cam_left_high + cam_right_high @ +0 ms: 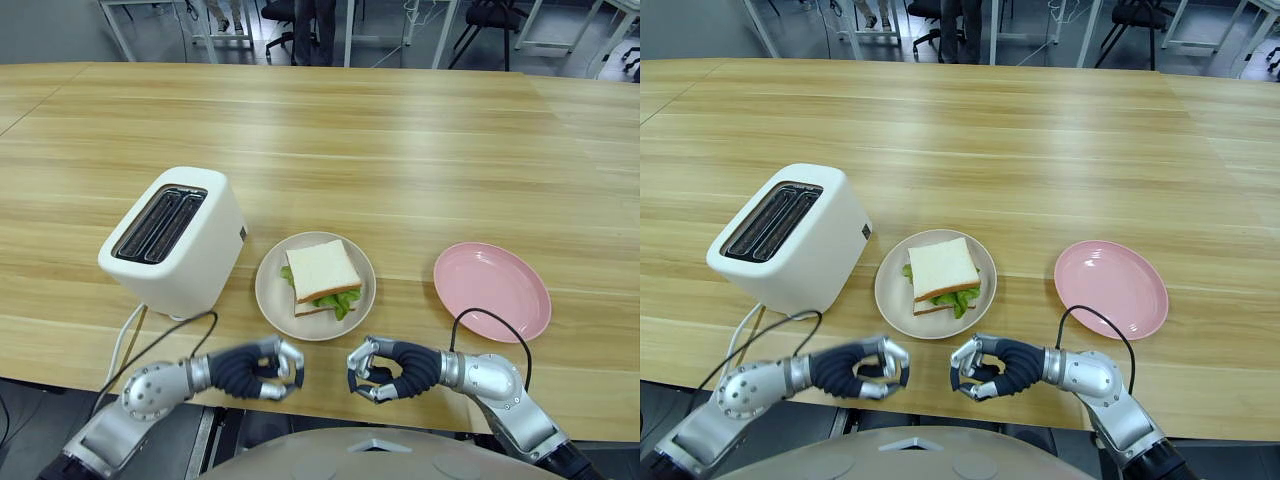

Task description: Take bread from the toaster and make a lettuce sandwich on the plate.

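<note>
A sandwich (pixel 322 275) of two white bread slices with green lettuce (pixel 343 300) between them lies on a beige plate (pixel 272 296) in the middle of the wooden table. A cream toaster (pixel 180 240) stands to its left, its two slots dark with no bread showing. My left hand (pixel 258 368) is moving above the table near the table's front edge below the plate, fingers curled and holding nothing. My right hand (pixel 385 368) is moving beside it, also curled on nothing. Both hands are apart from the plate.
A pink plate (pixel 491 289) with nothing on it lies to the right of the sandwich. The toaster's cord (pixel 125 340) runs off the table's front edge. Chairs and table legs stand beyond the far edge.
</note>
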Robot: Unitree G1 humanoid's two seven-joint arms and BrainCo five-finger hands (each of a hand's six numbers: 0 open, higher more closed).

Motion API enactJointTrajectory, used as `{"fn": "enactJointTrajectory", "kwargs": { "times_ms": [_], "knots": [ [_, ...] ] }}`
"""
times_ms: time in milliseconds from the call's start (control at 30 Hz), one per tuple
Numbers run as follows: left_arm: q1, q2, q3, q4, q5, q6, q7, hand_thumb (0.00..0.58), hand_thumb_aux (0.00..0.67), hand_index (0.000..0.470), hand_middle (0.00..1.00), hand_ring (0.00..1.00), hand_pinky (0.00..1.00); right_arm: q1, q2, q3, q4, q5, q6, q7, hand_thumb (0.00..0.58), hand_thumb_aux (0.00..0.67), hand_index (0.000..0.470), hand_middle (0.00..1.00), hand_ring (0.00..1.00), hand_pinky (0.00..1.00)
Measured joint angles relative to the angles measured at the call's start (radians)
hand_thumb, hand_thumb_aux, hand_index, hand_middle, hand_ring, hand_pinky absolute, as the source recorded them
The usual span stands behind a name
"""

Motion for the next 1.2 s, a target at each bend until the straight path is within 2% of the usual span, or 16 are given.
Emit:
{"fn": "enactJointTrajectory", "kwargs": {
  "times_ms": [133,333,367,533,700,933,1033,1200],
  "knots": [
    [-0.019,-0.004,-0.032,0.033,0.246,0.092,0.017,0.580,0.670,0.460,1.00,1.00,1.00,-0.028,0.023,0.000,0.081,-0.212,-0.057,-0.090,0.580,0.670,0.460,1.00,1.00,1.00],
    [-0.170,-0.059,-0.029,0.096,0.556,0.126,0.166,0.580,0.670,0.460,0.97,0.97,0.97,-0.107,0.072,0.008,0.201,-0.525,-0.129,-0.295,0.580,0.670,0.460,1.00,1.00,1.00],
    [-0.203,-0.066,-0.029,0.116,0.604,0.130,0.195,0.580,0.670,0.460,0.90,0.90,0.90,-0.119,0.079,0.009,0.217,-0.582,-0.136,-0.339,0.580,0.670,0.460,1.00,1.00,1.00],
    [-0.380,-0.130,-0.060,0.235,0.824,0.163,0.343,0.580,0.670,0.460,0.81,0.81,0.81,-0.192,0.097,0.040,0.275,-0.820,-0.139,-0.525,0.580,0.670,0.460,1.00,1.00,1.00],
    [-0.587,-0.260,-0.116,0.458,1.007,0.227,0.523,0.580,0.670,0.460,0.79,0.79,0.79,-0.322,0.111,0.079,0.353,-1.060,-0.053,-0.774,0.580,0.670,0.460,1.00,1.00,1.00],
    [-0.844,-0.416,-0.193,0.802,1.137,0.298,0.814,0.580,0.670,0.460,0.76,0.76,0.76,-0.556,0.164,0.101,0.630,-1.234,0.174,-1.096,0.580,0.670,0.460,1.00,1.00,1.00],
    [-0.892,-0.437,-0.199,0.868,1.143,0.307,0.888,0.580,0.670,0.460,0.74,0.74,0.74,-0.617,0.170,0.110,0.721,-1.246,0.218,-1.181,0.580,0.670,0.460,1.00,1.00,1.00],
    [-0.901,-0.437,-0.219,0.900,1.142,0.300,0.946,0.580,0.670,0.460,0.72,0.72,0.72,-0.701,0.185,0.113,0.846,-1.230,0.246,-1.288,0.580,0.670,0.460,1.00,1.00,1.00]
  ]
}}
